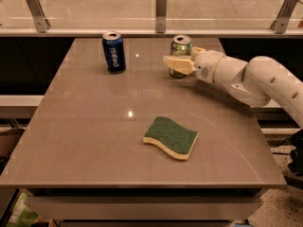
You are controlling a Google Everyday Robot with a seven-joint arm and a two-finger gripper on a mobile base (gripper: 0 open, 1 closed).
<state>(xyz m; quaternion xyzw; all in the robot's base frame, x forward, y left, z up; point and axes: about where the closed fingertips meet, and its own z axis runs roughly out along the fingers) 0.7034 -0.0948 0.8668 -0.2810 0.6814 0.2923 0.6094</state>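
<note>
A green can [181,45] stands upright at the back right of the table [85,141]. My gripper [180,57] reaches in from the right on a white arm [255,79] and is open, with the can between its fingers. One cream finger [177,64] crosses the can's lower front, and the other finger [198,51] shows just past its right side. A blue can [113,52] stands upright further left. A green and yellow sponge [171,137] lies flat near the table's middle front.
A glass railing on metal posts [161,11] runs behind the table's far edge. The floor drops away past the table's right side and front edge.
</note>
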